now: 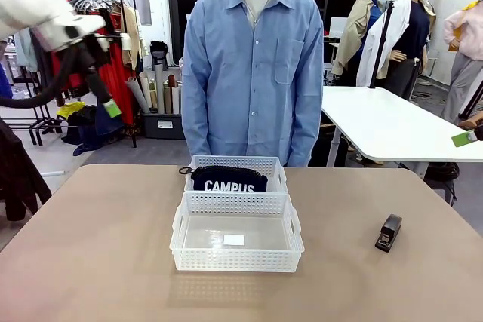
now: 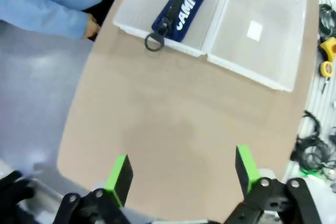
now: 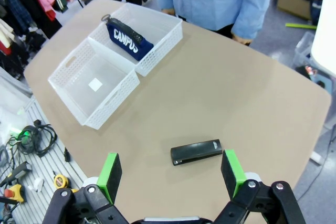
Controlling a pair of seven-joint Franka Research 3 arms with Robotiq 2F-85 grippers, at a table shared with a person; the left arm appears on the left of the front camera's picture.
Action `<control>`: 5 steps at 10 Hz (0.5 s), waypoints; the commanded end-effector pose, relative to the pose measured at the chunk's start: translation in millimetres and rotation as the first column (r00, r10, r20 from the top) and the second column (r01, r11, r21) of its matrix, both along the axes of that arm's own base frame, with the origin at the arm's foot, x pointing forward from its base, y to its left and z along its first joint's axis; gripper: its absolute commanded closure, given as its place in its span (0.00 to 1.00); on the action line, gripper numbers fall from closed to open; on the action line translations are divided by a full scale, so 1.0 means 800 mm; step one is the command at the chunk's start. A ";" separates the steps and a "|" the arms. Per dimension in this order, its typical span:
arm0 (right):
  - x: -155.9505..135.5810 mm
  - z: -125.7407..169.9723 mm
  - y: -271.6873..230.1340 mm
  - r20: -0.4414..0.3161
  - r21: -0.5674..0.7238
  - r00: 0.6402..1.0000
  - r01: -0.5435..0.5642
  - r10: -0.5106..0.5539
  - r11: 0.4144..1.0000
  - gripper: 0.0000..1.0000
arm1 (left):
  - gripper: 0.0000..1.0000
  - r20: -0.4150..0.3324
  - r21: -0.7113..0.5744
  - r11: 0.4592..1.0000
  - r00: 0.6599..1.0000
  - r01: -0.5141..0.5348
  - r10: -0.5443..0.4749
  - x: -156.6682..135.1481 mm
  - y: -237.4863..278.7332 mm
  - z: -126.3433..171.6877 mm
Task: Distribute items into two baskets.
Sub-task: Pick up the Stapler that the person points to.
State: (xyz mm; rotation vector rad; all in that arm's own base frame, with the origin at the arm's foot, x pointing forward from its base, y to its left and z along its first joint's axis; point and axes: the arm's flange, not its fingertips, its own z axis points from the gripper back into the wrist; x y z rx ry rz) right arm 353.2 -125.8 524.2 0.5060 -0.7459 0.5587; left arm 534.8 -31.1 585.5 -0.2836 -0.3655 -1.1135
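Observation:
Two white lattice baskets stand end to end mid-table. The far basket (image 1: 275,173) holds the navy "CAMPUS" pouch (image 1: 228,179). The near basket (image 1: 235,260) holds nothing but its base label. To the right of the baskets, the small black stapler (image 1: 389,232) lies on the table. My left gripper (image 1: 107,102) hangs high at the far left and is open, seen as my left gripper (image 2: 182,170) above bare table, with the pouch (image 2: 185,4) farther off. My right gripper (image 1: 466,138) pokes in at the right edge. It is open as my right gripper (image 3: 172,174), high above the table.
A person in a blue shirt (image 1: 253,65) stands right behind the far basket, arms down, one hand (image 3: 241,39) near the table edge. A white table (image 1: 392,122) stands back right. Cables and tools (image 3: 26,140) lie on a slatted surface by the near edge.

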 end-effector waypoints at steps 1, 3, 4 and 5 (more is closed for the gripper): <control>0.003 0.001 -0.002 0.031 0.021 0.999 -0.017 0.017 1.000 0.00 | 0.00 0.054 -0.120 0.993 0.998 0.021 -0.015 -0.044 0.015 -0.026; 0.003 0.001 -0.002 0.031 0.021 0.999 -0.017 0.017 1.000 0.00 | 0.00 0.107 -0.184 0.983 0.994 0.017 0.003 -0.079 0.026 -0.056; 0.003 0.001 -0.002 0.031 0.021 0.999 -0.017 0.017 1.000 0.00 | 0.00 0.144 -0.210 0.978 0.989 0.000 0.030 -0.094 0.033 -0.067; 0.003 0.001 -0.002 0.031 0.021 0.999 -0.017 0.017 1.000 0.00 | 0.00 0.172 -0.241 0.970 0.982 -0.031 0.075 -0.108 0.043 -0.070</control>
